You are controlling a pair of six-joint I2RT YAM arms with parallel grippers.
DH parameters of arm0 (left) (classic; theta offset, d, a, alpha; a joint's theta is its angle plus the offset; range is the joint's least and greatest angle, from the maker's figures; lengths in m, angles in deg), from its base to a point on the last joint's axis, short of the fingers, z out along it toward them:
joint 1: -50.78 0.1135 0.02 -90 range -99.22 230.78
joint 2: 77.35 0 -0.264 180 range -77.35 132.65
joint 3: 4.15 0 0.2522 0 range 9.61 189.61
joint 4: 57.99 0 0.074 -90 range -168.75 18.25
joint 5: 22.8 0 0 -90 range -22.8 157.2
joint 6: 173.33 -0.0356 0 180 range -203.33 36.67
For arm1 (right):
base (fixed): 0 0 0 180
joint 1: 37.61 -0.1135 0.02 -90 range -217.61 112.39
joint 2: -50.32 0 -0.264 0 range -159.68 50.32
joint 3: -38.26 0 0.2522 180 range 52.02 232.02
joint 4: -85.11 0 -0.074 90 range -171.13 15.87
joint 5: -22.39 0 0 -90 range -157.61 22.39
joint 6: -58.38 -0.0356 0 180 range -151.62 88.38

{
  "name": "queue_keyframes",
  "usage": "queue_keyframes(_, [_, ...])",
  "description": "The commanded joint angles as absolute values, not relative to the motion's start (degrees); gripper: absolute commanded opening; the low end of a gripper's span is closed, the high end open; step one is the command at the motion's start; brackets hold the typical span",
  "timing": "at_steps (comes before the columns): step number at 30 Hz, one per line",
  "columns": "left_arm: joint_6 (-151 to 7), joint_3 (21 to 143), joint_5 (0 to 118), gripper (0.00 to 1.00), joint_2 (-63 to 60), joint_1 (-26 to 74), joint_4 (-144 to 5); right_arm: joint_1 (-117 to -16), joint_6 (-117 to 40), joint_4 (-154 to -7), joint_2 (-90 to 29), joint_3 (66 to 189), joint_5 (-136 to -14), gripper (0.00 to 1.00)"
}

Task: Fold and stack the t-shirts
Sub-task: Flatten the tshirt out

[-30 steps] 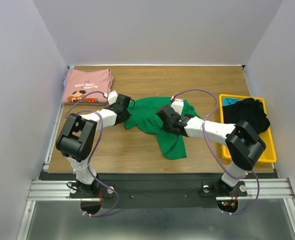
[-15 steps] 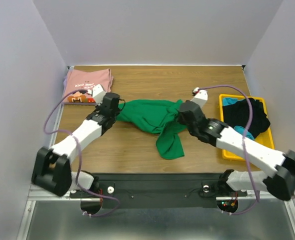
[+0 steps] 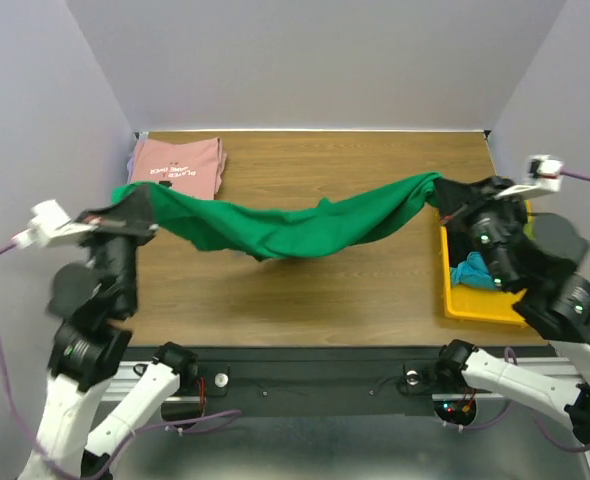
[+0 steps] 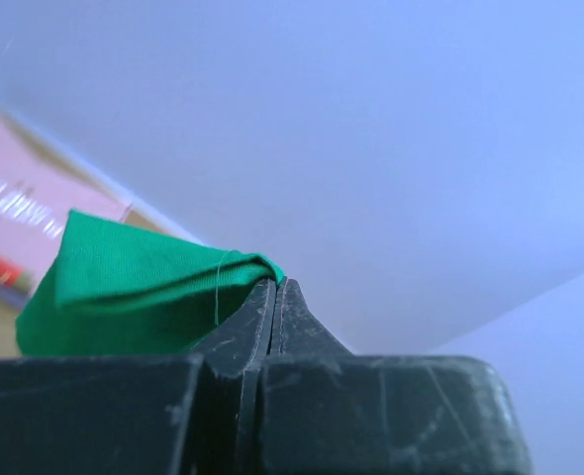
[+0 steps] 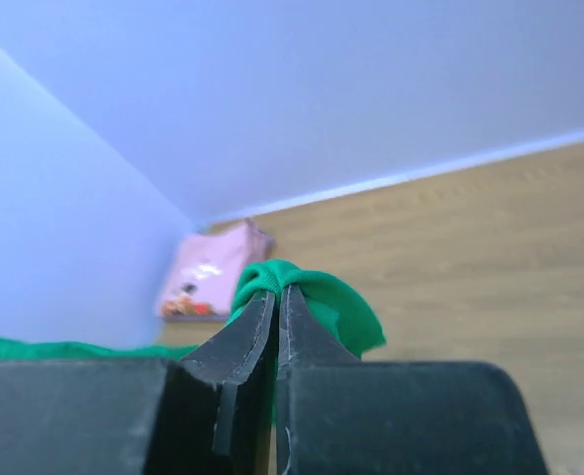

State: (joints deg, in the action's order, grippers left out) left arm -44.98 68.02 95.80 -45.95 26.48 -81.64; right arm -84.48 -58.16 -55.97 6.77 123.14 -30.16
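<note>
Right now we have the green t-shirt (image 3: 295,228) strung out in the air between the two arms, running left to right across the middle of the bench (image 3: 325,295).

- Left fingers (image 4: 243,332): pressed together, pinching one end of the green cloth. A fold of it bunches up just above the tips in the left wrist view. This end sits over the bench's left edge.
- Right fingers (image 5: 238,341): also pressed together, pinching the other end, with a small loop of green cloth wrapped over the tips. This end is at the right, above the far part of the yellow tray (image 3: 457,300).
- The shirt sags between the two pinch points, and the lowest bunch hangs a bit left of centre. From above we can't tell whether that fold touches the bench.
- Both arms are raised high, wrists up towards the top camera.
- Pink t-shirt (image 3: 175,165): folded flat in the far-left corner of the bench, print and white lettering facing up. From above, the green shirt's left end crosses over its near edge.
- The yellow tray is at the right edge of the bench, mostly hidden by the right arm. A teal cloth (image 3: 472,272) shows inside it.
</note>
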Motion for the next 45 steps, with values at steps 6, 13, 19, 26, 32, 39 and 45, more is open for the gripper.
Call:
queue_keyframes(6, [-46.1, 78.4, 97.0, 0.00, -56.0, 26.5, -84.1, -84.5, -50.8, -56.8, 8.5, 138.6, -39.3, 0.00])
queue_keyframes(13, [-44.8, 77.6, 99.4, 0.00, -51.5, 26.5, -84.7, -84.5, -51.0, -56.3, 2.4, 139.0, -21.2, 0.01])
queue_keyframes(19, [-38.4, 67.0, 109.7, 0.00, -38.6, 26.6, -88.4, -83.8, -54.3, -56.3, -10.7, 129.4, 3.0, 0.01])
queue_keyframes(26, [-37.3, 55.4, 101.5, 0.00, -16.4, 30.1, -83.6, -63.5, -62.5, -57.4, -36.2, 123.2, -27.6, 0.02])
queue_keyframes(32, [-36.9, 54.7, 100.9, 0.00, -9.8, 31.4, -83.2, -61.7, -60.3, -57.2, -43.6, 126.9, -37.5, 0.96])
queue_keyframes(39, [-36.8, 51.5, 100.7, 0.00, -14.3, 31.4, -82.2, -64.1, -60.9, -57.1, -25.2, 109.4, -62.5, 1.00])
queue_keyframes(45, [-36.7, 48.4, 99.6, 0.00, -18.9, 31.4, -81.1, -81.8, -69.3, -53.6, -20.4, 99.6, -58.4, 1.00])
